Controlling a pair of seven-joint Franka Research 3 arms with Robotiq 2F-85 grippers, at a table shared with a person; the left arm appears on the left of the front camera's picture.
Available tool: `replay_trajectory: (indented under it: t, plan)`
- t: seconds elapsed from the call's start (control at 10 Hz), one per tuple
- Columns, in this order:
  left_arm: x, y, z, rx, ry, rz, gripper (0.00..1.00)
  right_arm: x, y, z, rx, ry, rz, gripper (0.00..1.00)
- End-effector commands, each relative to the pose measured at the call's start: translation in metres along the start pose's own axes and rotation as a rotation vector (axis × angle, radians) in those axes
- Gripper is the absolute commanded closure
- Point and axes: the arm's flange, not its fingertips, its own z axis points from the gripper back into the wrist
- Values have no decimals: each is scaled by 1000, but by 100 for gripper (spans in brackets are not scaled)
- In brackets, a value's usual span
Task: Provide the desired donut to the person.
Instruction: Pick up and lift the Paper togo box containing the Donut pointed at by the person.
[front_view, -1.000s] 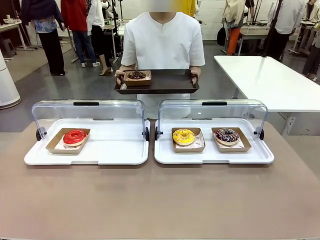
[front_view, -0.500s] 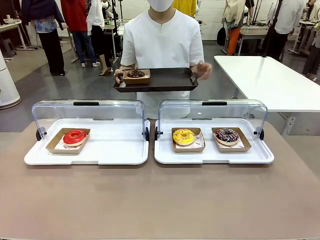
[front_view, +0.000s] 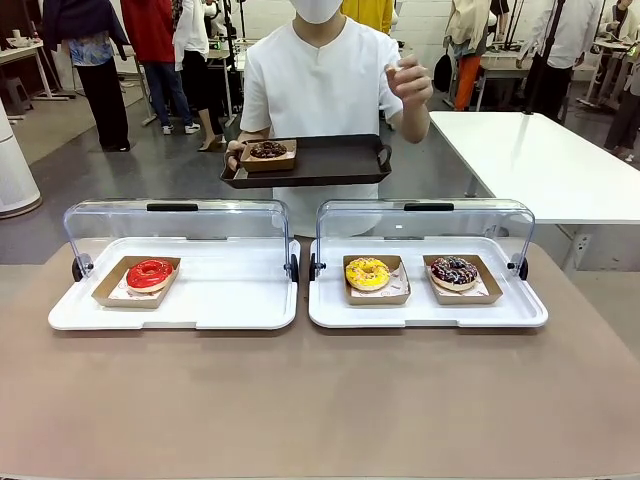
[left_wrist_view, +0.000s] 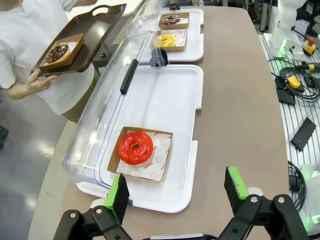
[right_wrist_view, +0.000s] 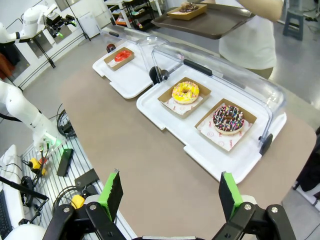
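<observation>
Left gripper (left_wrist_view: 176, 192), right gripper (right_wrist_view: 169, 194): jaws wide apart, both empty. Person (front_view: 325, 90) holds brown tray (front_view: 335, 162) with chocolate donut (front_view: 268, 150); red donut (front_view: 150, 272), yellow donut (front_view: 367, 272), sprinkled donut (front_view: 454, 270) lie in white trays (front_view: 240, 295)

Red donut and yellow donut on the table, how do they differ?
The red donut has a plain glossy red glaze; the yellow donut has yellow icing with speckled topping. The red donut sits alone in the left white tray; the yellow donut shares the right white tray with a dark sprinkled donut. Both are rings in brown card boxes.
</observation>
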Motion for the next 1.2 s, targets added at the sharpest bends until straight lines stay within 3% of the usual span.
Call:
replay_trajectory:
  t: [0.0,0.1,0.2,0.3,1.1]
  plan:
    - [1,0,1,4,-8,-2,0,-1,1,-1,0,1,0,0]
    - [0,0,0,0,0,0,0,-1,1,-1,0,1,0,0]
    - [-5,2,11,11,-139,-24,0,-1,1,-1,0,1,0,0]
    - [-10,0,18,50,-188,-29,0,-1,1,-1,0,1,0,0]
    - [-8,-3,19,57,-162,11,0,-1,1,-1,0,1,0,0]
